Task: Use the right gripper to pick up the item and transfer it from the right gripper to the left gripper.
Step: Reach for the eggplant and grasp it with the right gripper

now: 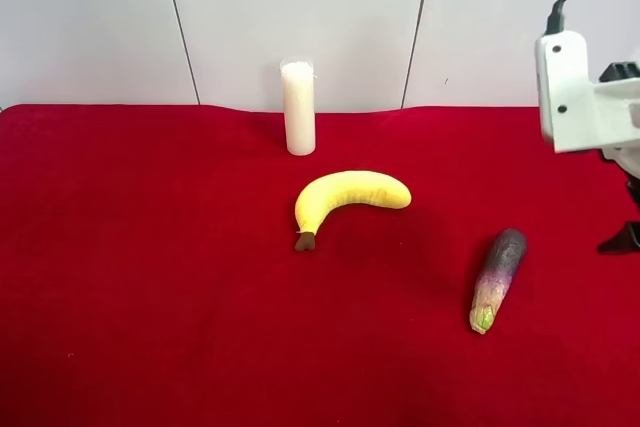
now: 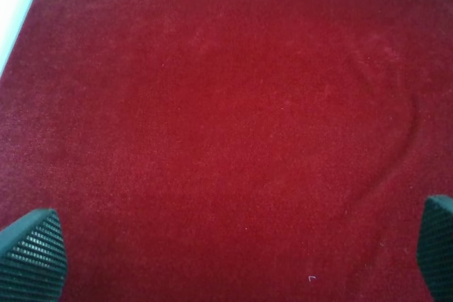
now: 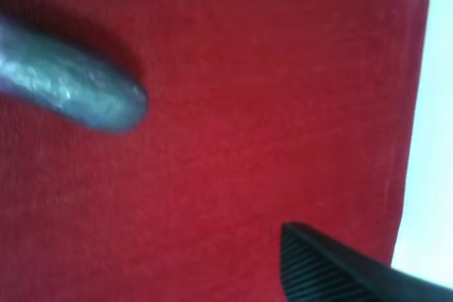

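The eggplant [image 1: 497, 282], dark purple fading to lilac with a green stem tip, lies on the red cloth at the exterior high view's right. Its dark end shows in the right wrist view [image 3: 71, 86]. The right gripper's white housing [image 1: 585, 97] hangs above and to the right of the eggplant, and a dark finger [image 1: 622, 239] shows at the frame edge. Only one of its fingers [image 3: 333, 266] shows in the right wrist view, apart from the eggplant and holding nothing. The left gripper [image 2: 233, 245] is open and empty over bare cloth, and it is out of the exterior high view.
A yellow banana [image 1: 345, 197] lies mid-table. A white pillar candle [image 1: 298, 107] stands upright behind it, near the wall. The red cloth [image 1: 150, 277] covers the table; its edge shows in both wrist views [image 3: 417, 139] [image 2: 21, 12].
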